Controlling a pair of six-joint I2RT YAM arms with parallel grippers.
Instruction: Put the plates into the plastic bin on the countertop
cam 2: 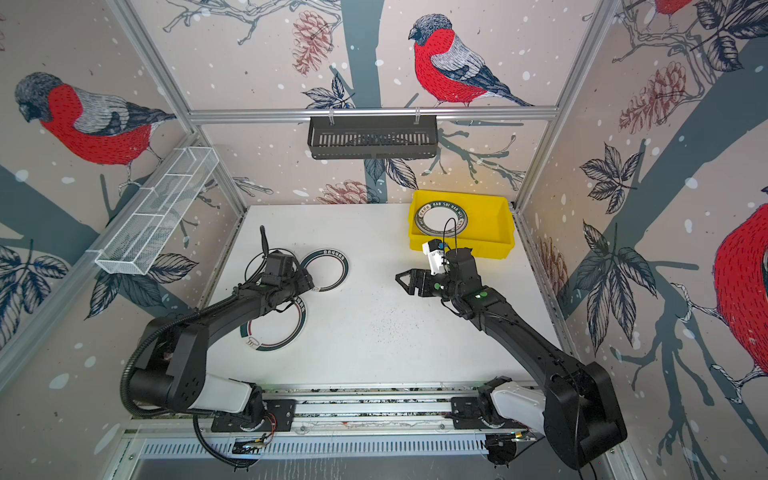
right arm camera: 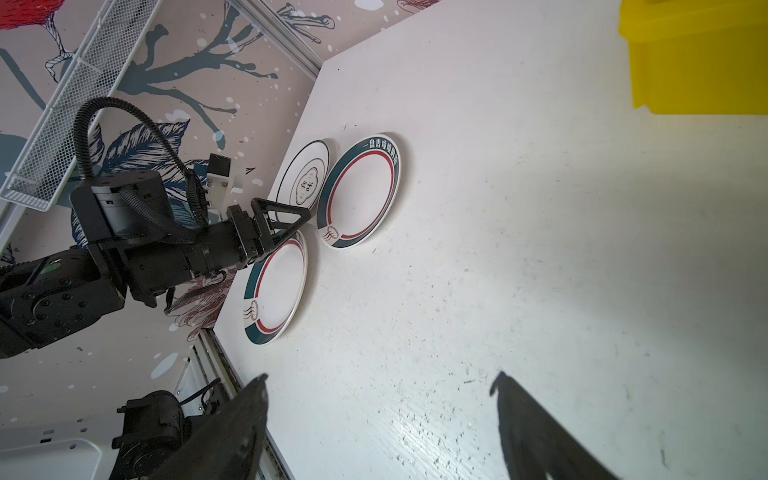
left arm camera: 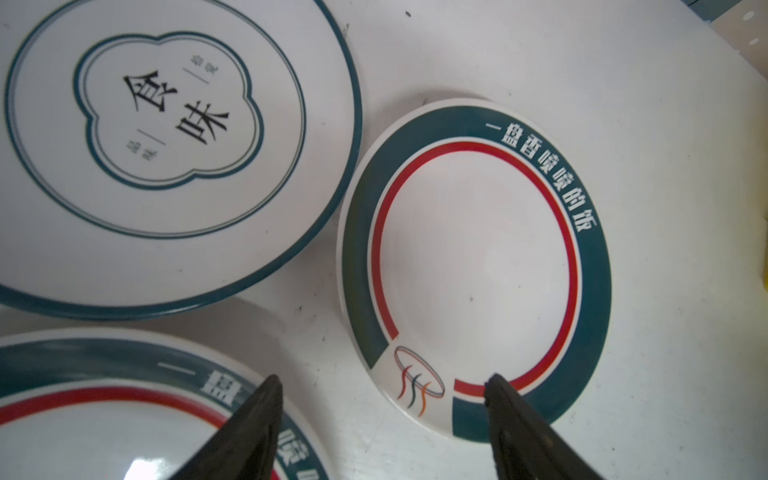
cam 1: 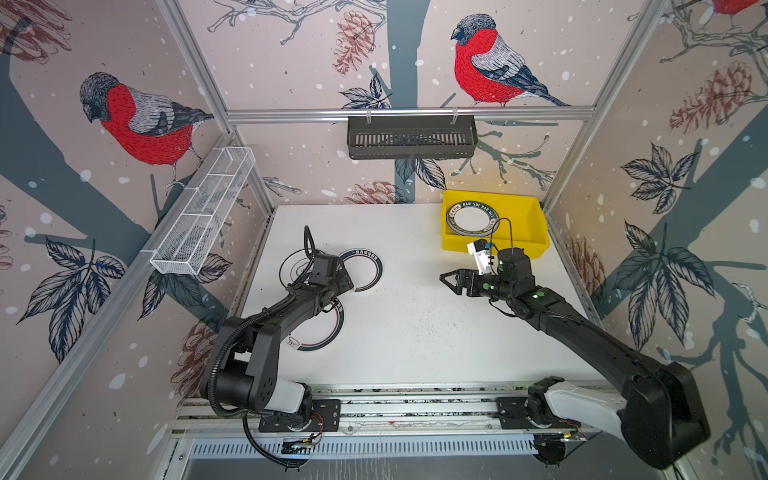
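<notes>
Left pincer hangs spread and empty, one tip over the rim of a red-ringed plate, the other over its twin, big plate just ahead. Right pincer is spread too, holding nothing above the countertop, and the bin sits beside its wrist with one lettered plate inside.

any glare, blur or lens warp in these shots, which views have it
left wrist view: white glare patch on the nearest plate, and the left gripper looks soft and dark up close; right wrist view: bright sheen on the countertop with a broad shadow beside it, right gripper blurred; both top views: sharp, but the frame rails splay outwards from the wide lens
</notes>
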